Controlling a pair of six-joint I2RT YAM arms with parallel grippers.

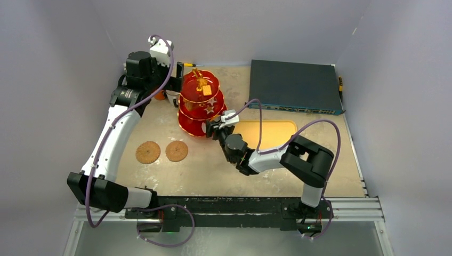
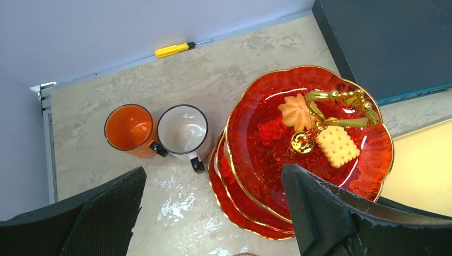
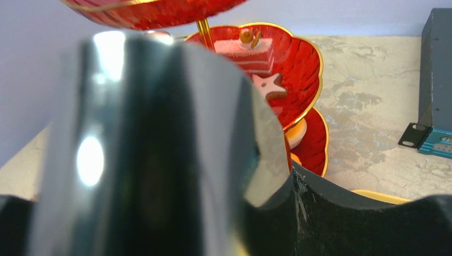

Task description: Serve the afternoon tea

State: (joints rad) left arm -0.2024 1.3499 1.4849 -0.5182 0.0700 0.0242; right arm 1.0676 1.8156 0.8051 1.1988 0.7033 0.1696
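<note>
Left hand [image 1: 179,79] hangs over the far part of the table [image 1: 213,165] in the top view, at 9 o'clock of the red three-tier stand [image 1: 200,104] and above the orange mug [image 1: 159,96] and the white mug [image 1: 171,98]. At the stand's 4 o'clock the right hand [image 1: 214,128] sits close by the bottom tier's rim. Two round brown discs [image 1: 148,152] lie flat at the stand's 7 o'clock, a yellow tray [image 1: 277,133] at its 3 o'clock and a dark box [image 1: 296,85] at its 2 o'clock.

From the left wrist, that hand's fingers [image 2: 101,218] stand wide apart with nothing between them. Both mugs stand upright and close together, the orange one at 9 o'clock of the white, just beside the stand. On the top tier a flower cookie [image 2: 297,111] and a square biscuit [image 2: 337,145] lie by the gold handle [image 2: 341,100]. A yellow screwdriver [image 2: 173,49] lies by the far wall at 12 o'clock.

From the right wrist, a blurred shiny object [image 3: 160,149] fills the space before the lens, so I cannot tell whether that hand grips it. Beyond it the middle tier carries a pink cake slice [image 3: 250,53] and a star cookie [image 3: 269,85]
</note>
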